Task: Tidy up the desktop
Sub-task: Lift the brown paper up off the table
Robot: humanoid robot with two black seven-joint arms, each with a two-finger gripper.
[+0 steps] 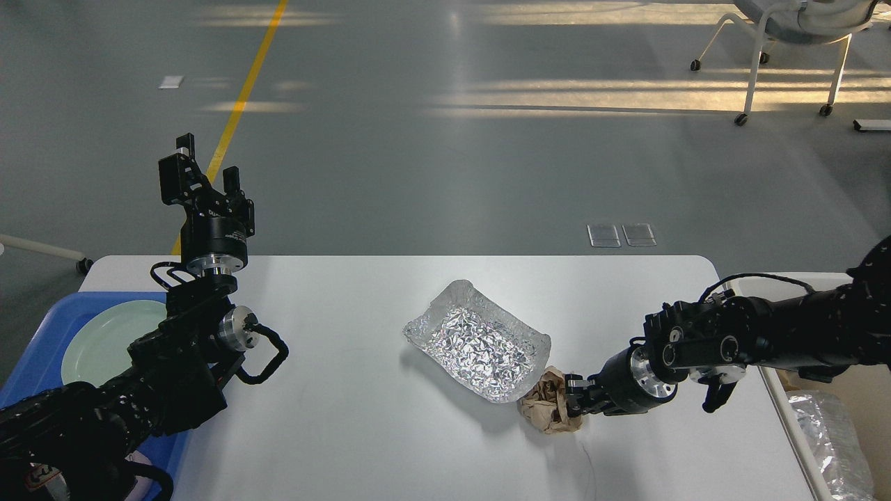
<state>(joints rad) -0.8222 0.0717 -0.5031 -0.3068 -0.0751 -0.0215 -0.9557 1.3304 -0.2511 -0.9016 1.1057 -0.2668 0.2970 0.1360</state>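
Observation:
The white desktop [362,431] holds a crumpled aluminium foil tray [477,341] near its middle. A crumpled brown paper ball [541,409] lies against the tray's near right corner. My right gripper [572,402] reaches in low from the right, and its fingers are closed into the right side of the paper ball, which looks squeezed. My left gripper [202,167] is raised above the table's far left corner, open and empty, fingers pointing roughly level toward the far side.
A blue tray [42,348] with a pale green plate [104,334] sits at the left edge, partly behind my left arm. An off-white bin [828,431] holding foil stands beside the table's right edge. A chair [786,35] stands far back right.

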